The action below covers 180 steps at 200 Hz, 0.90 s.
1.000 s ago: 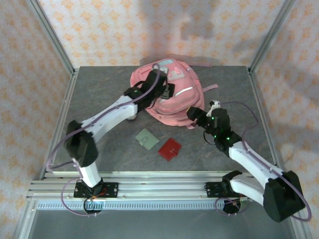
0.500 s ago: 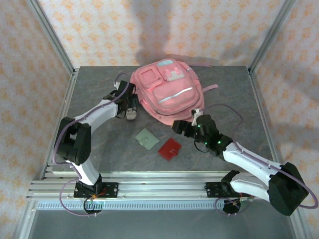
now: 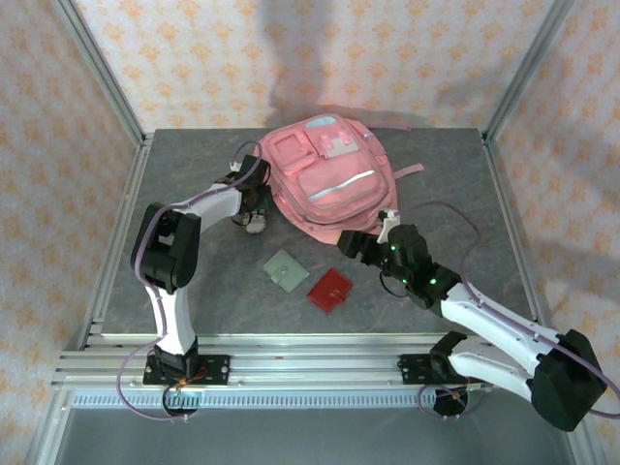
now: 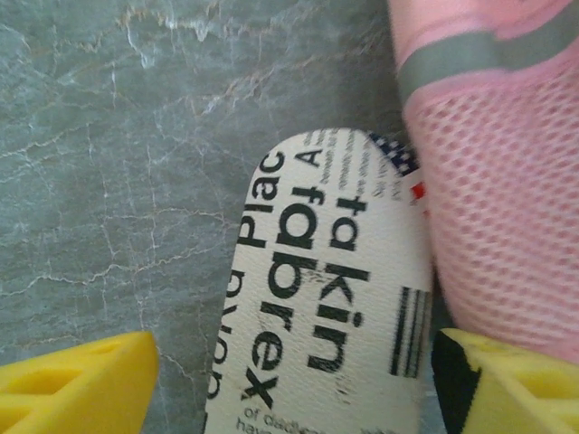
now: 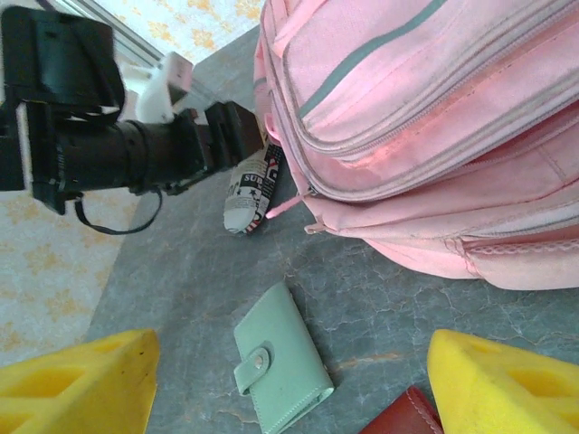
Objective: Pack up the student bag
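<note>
Currently student bag just right of left gripper, beyond right gripper.

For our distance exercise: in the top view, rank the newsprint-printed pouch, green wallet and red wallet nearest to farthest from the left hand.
1. Newsprint-printed pouch, at the left hand.
2. Green wallet, mid-table.
3. Red wallet, right of it.

student bag: pink | wallet: mint | purse: red | table: grey marbled

Top view high behind, looking down; wrist views low, close; all share student bag.
</note>
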Available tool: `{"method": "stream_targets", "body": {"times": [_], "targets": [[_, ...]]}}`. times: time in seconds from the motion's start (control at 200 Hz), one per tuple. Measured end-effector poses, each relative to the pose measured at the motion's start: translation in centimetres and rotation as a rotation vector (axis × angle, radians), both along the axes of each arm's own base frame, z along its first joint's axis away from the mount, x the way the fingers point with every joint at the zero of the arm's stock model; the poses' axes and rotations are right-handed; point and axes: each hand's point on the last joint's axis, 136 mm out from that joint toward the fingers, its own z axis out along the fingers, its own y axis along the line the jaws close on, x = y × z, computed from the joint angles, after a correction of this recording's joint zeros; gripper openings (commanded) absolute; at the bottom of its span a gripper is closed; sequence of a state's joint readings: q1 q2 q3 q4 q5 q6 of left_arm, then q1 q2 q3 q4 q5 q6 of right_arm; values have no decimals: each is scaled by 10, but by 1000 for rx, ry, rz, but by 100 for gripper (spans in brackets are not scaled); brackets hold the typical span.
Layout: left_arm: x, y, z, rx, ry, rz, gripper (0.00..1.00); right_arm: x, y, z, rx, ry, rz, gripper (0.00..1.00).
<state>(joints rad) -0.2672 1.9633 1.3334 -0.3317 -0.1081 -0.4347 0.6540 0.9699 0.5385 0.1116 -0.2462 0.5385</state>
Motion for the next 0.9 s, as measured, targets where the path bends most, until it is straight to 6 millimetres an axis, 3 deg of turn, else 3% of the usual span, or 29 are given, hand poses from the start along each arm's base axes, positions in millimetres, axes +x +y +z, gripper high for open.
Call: {"method": "stream_targets", "body": {"times": [0.225, 0.375, 0.435, 0.496, 0.611, 0.741, 0.901], "targets": [[-4, 11, -15, -3, 27, 31, 77, 0, -1, 0, 1, 1, -5, 77], [-11, 19, -24, -21, 45, 51, 45, 1, 0, -3, -2, 11, -7, 77], [-11, 20, -23, -27, 42, 54, 42, 1, 0, -7, -8, 23, -8, 77], [-12, 19, -22, -41, 40, 56, 33, 2, 1, -12, -18, 36, -7, 77], [-25, 15, -19, -84, 46, 48, 32, 0, 5, -23, -38, 61, 6, 77], [-47, 4, 11, -183, 0, 46, 32, -5, 16, -30, -46, 77, 44, 78], [-56, -44, 93, -354, -194, -12, 32, -7, 42, -30, -21, 66, 118, 79]]}}
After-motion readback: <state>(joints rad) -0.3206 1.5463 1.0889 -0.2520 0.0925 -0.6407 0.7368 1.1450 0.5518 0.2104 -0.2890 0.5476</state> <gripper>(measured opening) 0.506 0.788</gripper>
